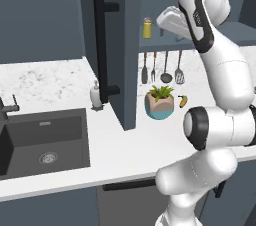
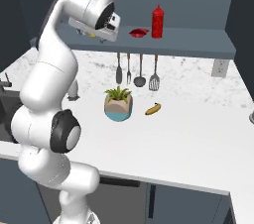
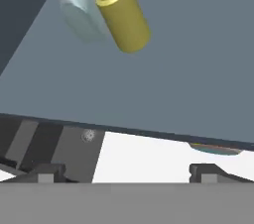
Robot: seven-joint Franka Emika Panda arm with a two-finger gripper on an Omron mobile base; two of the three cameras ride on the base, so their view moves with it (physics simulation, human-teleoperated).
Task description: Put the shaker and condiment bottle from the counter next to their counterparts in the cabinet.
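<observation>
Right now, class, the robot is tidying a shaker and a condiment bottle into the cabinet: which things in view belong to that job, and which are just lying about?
Belong to the job:
- small yellow-olive cylindrical shaker
- tall red squeeze condiment bottle
- dark blue-grey cabinet shelf

Just lying about:
- potted green plant
- yellow banana
- hanging metal utensils
- white pump soap dispenser

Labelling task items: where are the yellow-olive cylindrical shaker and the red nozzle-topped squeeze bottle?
yellow-olive cylindrical shaker [image 3: 125, 20], hand view, on its body.
red nozzle-topped squeeze bottle [image 2: 157, 23], right base view, on its body.
</observation>
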